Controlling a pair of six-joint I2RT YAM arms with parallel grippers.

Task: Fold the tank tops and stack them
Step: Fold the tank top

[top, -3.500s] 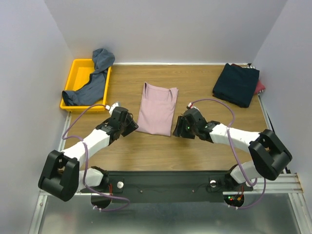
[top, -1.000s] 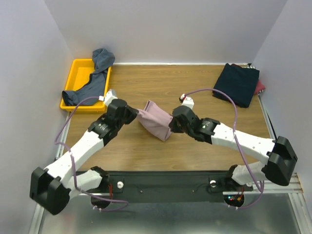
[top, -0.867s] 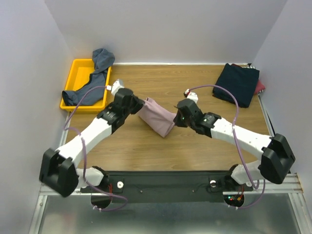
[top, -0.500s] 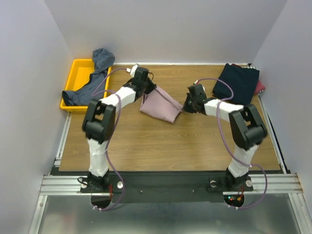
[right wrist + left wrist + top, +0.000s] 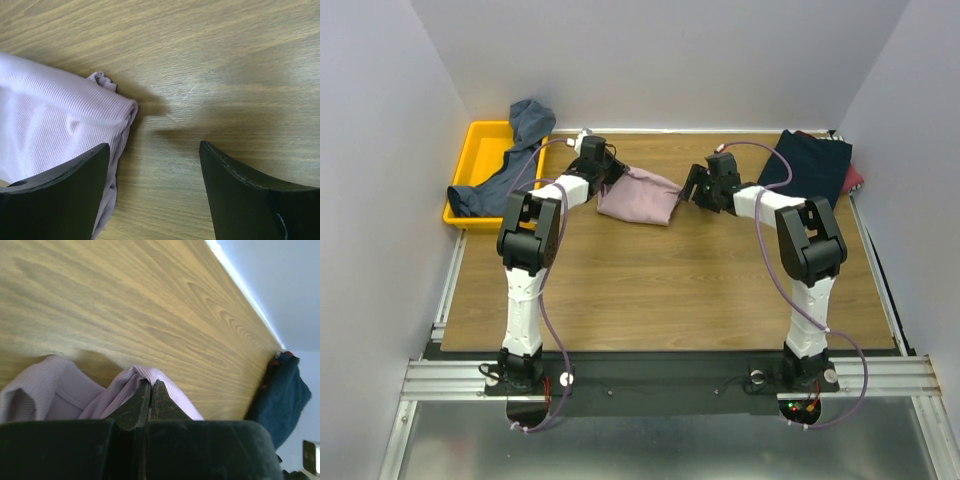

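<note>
From above, your left tool (image 5: 608, 171) is pinched tight on a corner of the pink tank top (image 5: 640, 196), which lies bunched on the table (image 5: 650, 290) towards the far edge, between the two arms. Your right tool (image 5: 697, 188) sits just beside the top's right end, fingers spread wide. The blue-grey tank top (image 5: 515, 160) is draped over the wall of the yellow tray (image 5: 480, 135) at far left, and the navy tank top (image 5: 805, 172) lies folded at far right, with a red tank top (image 5: 856, 180) peeking out from under it. On your left wrist view, the two fingers meet with a ridge of pink cloth (image 5: 145, 374) clamped between them, lifted a little off the wood; the navy pile (image 5: 285, 390) shows beyond. On your right wrist view, the fingers stand well apart over bare wood, gripping nothing, and the pink top's folded edge (image 5: 65, 120) lies by the left finger (image 5: 60, 190).
</note>
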